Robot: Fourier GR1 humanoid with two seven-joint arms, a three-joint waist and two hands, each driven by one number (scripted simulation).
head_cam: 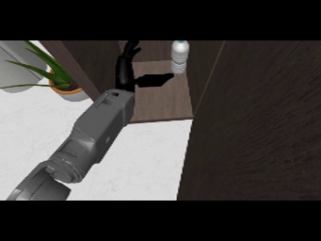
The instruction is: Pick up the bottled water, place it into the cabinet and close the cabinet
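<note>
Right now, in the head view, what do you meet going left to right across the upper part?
Potted plant → black hand, open, reaching into the cabinet → bottled water, upright on the cabinet shelf → open cabinet door.

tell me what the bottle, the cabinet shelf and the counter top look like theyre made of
The clear ribbed water bottle with a pale cap looks like thin see-through plastic, judging by its ridged, light-catching body. The dark brown cabinet shelf looks like matte wood or wood veneer, with faint grain streaks. The white speckled counter top looks like polished stone, perhaps marble, from its grey mottling.
</note>
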